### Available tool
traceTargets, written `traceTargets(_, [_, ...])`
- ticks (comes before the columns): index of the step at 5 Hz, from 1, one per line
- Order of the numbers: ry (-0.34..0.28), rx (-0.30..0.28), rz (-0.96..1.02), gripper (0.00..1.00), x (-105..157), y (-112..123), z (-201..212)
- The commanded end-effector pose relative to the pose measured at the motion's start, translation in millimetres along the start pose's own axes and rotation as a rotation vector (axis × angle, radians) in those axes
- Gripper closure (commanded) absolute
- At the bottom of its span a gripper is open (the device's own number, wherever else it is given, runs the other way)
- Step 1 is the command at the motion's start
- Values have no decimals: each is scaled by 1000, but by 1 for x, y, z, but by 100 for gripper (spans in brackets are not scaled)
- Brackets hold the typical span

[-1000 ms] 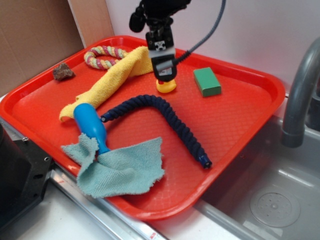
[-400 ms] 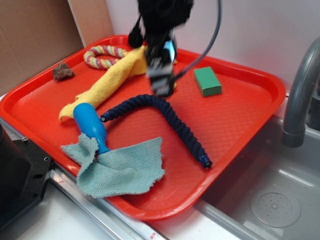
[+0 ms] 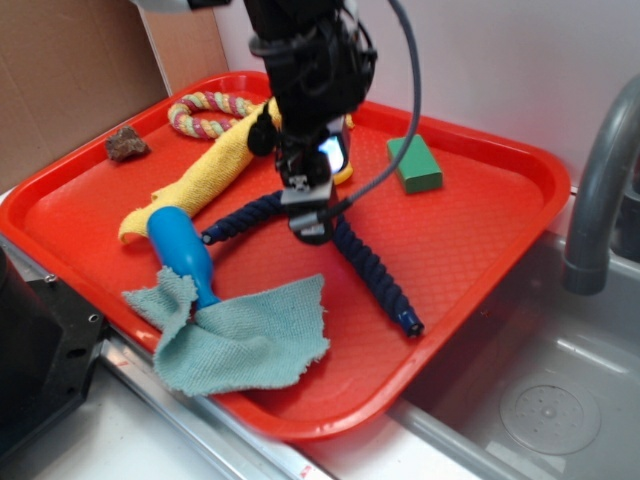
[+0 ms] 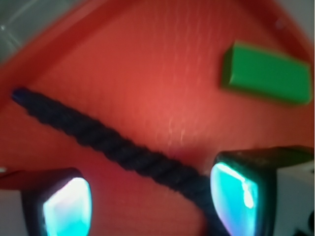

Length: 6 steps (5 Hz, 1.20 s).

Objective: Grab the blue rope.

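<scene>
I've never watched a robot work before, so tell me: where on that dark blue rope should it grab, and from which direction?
Probably at the top of the arch of the blue rope, from straight above. There the cord lies flat on the red tray, clear of the cloths, and the open gripper can straddle it crosswise once it lines up with the cord.

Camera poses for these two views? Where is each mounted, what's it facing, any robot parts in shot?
Exterior: off the robot, high at the tray's front, looking down across the red tray toward the wall; arm and claw show above the blue rope.
Wrist: on the arm behind the claw, looking down between its open fingers at the rope.
Shared: rope, tray, green block.
</scene>
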<state>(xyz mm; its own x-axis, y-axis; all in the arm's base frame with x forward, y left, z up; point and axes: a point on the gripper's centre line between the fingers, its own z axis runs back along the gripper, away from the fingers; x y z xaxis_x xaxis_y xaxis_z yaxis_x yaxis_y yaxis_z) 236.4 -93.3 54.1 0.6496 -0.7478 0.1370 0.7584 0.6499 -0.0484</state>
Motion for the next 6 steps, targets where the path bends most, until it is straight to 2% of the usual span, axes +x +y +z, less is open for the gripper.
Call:
traceTargets(1, [201, 3, 256, 0, -20, 3, 1])
traceTargets(2, [207, 7, 235, 0, -24, 1, -5])
traceTargets(3, [222, -6, 254, 0, -43, -4, -21])
traceTargets(4, [186, -22, 277, 0, -56, -3, -26])
traceTargets(5, [125, 40, 286, 0, -62, -5, -8])
traceTargets(6, [124, 62, 341, 0, -58, 1, 30])
